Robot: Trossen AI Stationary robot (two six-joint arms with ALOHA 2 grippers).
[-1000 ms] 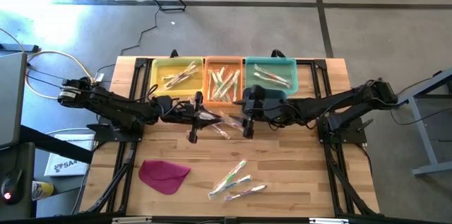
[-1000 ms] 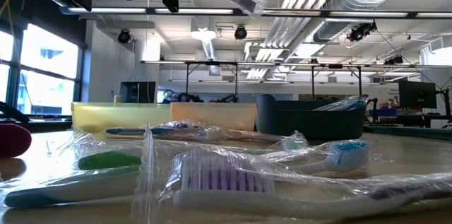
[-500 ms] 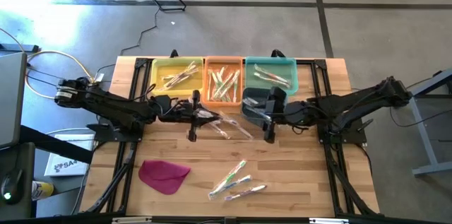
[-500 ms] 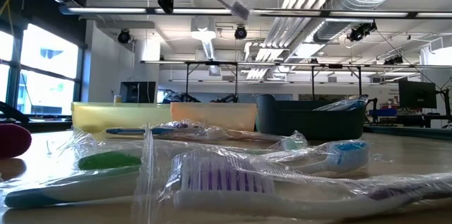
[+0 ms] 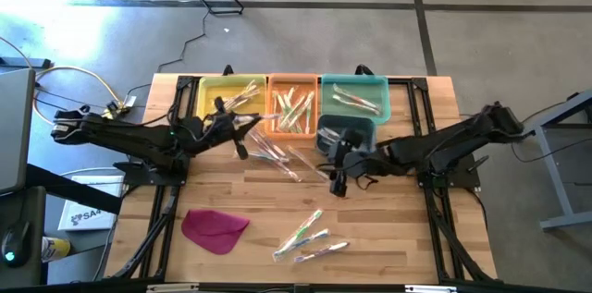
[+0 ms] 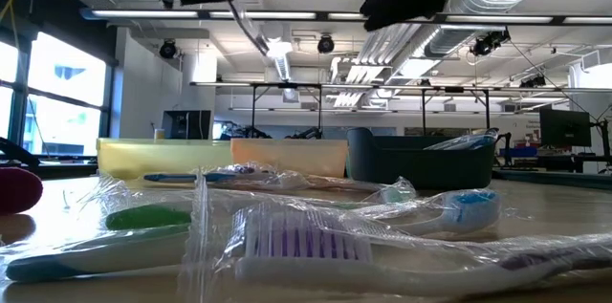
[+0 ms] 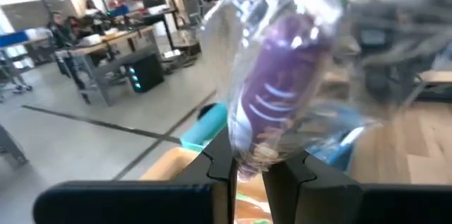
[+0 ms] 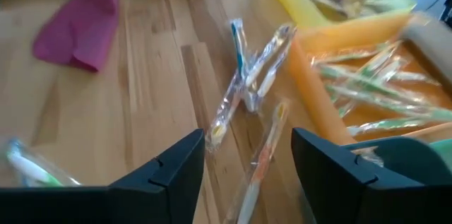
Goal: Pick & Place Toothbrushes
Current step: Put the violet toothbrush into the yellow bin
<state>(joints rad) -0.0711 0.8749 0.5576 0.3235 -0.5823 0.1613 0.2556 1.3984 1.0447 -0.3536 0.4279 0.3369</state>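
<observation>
My left gripper [image 7: 251,173] is shut on a toothbrush [image 7: 282,83] with a purple handle in a clear wrapper. It is held high above the table in front of the yellow bin [image 5: 228,96]. My right gripper [image 8: 247,174] is open and tipped down over a few wrapped toothbrushes [image 8: 247,83] lying flat mid-table [image 5: 282,156]. Nothing is between its fingers. Three more toothbrushes [image 5: 310,238] lie near the front edge. The yellow bin, the orange bin [image 5: 293,104] and the teal bin [image 5: 354,96] each hold wrapped toothbrushes. My left gripper pinches the wrapped toothbrush between its two fingers at the purple handle [image 7: 256,155]. The fingers are about level and come from the table's left. The toothbrush sticks out forward past the fingertips, lifted clear of the table and the bins.
A dark teal bin [image 5: 344,130] stands in front of the teal one, close to my right arm. A flat magenta cloth [image 5: 215,229] lies at the near left. Bare wood shows at the near right.
My left gripper has swung toward the table's left and far edge, toward the yellow bin, turning as it went; the toothbrush went with it, still clear of the table. My right gripper drew off toward the right, then came back and tipped down over the mid-table toothbrushes.
</observation>
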